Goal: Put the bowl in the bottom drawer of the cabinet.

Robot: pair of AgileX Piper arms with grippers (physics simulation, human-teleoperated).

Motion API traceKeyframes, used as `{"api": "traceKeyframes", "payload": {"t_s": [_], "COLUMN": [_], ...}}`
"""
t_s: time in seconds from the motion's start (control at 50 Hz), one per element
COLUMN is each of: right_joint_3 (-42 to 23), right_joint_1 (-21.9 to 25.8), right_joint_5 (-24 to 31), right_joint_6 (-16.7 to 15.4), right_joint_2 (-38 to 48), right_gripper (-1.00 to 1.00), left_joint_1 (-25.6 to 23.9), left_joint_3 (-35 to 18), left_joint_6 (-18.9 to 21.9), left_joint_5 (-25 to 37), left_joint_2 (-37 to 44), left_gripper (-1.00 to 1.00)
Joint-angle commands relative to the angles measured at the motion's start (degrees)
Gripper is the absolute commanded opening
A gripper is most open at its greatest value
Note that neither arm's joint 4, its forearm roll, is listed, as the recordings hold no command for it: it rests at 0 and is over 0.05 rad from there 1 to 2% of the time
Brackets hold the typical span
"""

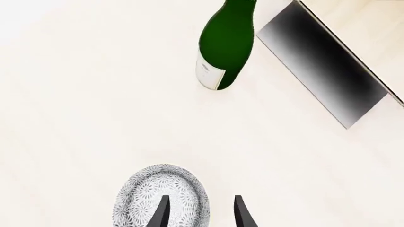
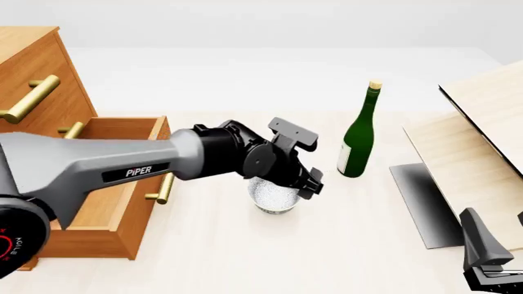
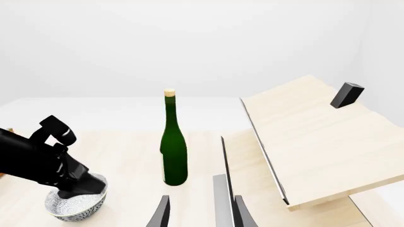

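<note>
The white speckled bowl (image 2: 274, 201) stands on the table in front of the cabinet (image 2: 33, 73), right of the pulled-out bottom drawer (image 2: 110, 184). My left gripper (image 2: 296, 187) hangs just over the bowl. In the left wrist view the left gripper (image 1: 200, 213) is open, with one finger over the inside of the bowl (image 1: 151, 189) and the other outside its rim. My right gripper (image 3: 202, 215) is open and holds nothing, low at the front right (image 2: 489, 257). The right wrist view shows the bowl (image 3: 74, 207) under the left arm.
A tall green bottle (image 2: 357, 139) stands upright just right of the bowl. Pale wooden boards (image 2: 482, 141) with a dark panel (image 2: 421, 202) take up the right side. The drawer's brass handle (image 2: 166, 187) points toward the bowl.
</note>
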Motion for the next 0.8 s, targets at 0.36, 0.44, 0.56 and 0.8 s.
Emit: {"api": "traceKeyframes", "payload": {"t_s": [0.36, 0.44, 0.56, 0.8], "right_joint_3": [0.0, 0.0, 0.0, 0.0], "right_joint_1": [0.01, 0.0, 0.01, 0.0], "right_joint_5": [0.0, 0.0, 0.0, 0.0], "right_joint_6": [0.0, 0.01, -0.01, -0.01], "right_joint_2": [0.0, 0.0, 0.01, 0.01], "right_gripper": [1.0, 1.0, 1.0, 1.0], "left_joint_1": [0.9, 0.76, 0.45, -1.05], "left_joint_3": [-2.91, -3.45, -3.66, -2.69], "left_joint_6": [-0.48, -0.55, -1.07, -3.58], "left_joint_5": [0.74, 0.98, 0.77, -0.83], "left_joint_2": [4.56, 5.04, 5.66, 6.37], "left_gripper": [1.0, 1.0, 1.0, 1.0]}}
